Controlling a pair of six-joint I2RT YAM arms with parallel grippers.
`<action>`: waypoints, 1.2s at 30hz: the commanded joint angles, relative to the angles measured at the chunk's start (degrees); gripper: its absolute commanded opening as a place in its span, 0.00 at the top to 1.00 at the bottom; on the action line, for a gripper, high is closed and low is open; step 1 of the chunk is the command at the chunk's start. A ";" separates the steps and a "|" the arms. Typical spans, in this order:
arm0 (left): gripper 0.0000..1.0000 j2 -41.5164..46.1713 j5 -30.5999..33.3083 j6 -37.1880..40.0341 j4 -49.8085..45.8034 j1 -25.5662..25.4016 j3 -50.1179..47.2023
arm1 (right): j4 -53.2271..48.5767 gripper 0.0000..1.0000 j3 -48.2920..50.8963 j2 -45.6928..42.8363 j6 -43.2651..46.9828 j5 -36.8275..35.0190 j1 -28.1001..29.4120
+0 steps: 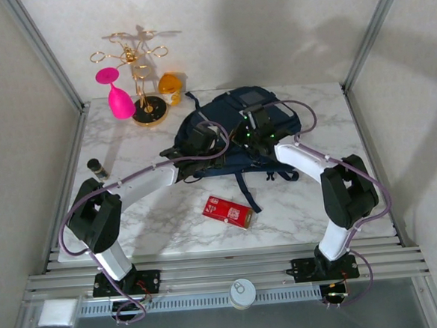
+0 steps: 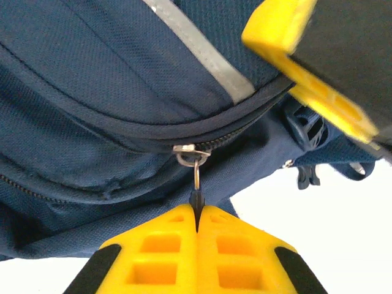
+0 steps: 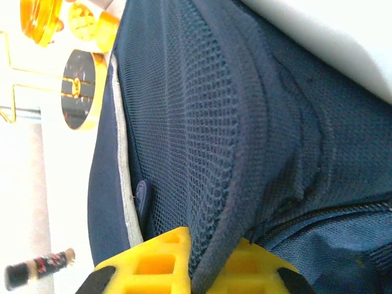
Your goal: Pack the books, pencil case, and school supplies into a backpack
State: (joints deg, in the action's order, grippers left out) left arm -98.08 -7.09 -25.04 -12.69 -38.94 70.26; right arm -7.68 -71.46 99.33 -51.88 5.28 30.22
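Backpack (image 1: 234,121), navy, lies at the far middle of the table (image 1: 162,220), both arms reaching onto it from the near edge. The flat red box (image 1: 227,211) lies unpacked near the middle of the near edge, and a short black cylinder (image 1: 97,167) stands by the left edge.

From the left wrist, the left gripper (image 2: 197,223) has its jaws pressed together on the zipper pull (image 2: 196,177), which hangs from a zip that looks closed.

From the right wrist, the right gripper (image 3: 211,260) pinches a padded mesh fold of the bag.

I judge the step to be opening the bag. The next move calls for drawing the pull along the zip's curve while the right grip keeps the fabric taut.
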 commanded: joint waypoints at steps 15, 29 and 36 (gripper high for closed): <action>1.00 1.59 -2.48 3.11 -8.11 3.66 -1.70 | -9.03 0.79 -9.73 1.18 24.31 23.03 -20.53; 0.75 -0.82 -3.08 3.58 -1.28 1.10 5.72 | 4.30 0.46 10.61 -12.59 0.59 20.21 -14.34; 0.63 -5.72 -6.30 7.83 -2.29 1.06 11.37 | 1.46 0.54 7.44 -10.82 0.50 16.18 -12.19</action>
State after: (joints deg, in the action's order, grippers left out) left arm -102.02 -11.60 -20.03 -14.39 -37.80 79.26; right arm -6.70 -61.63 88.07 -49.98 22.98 17.19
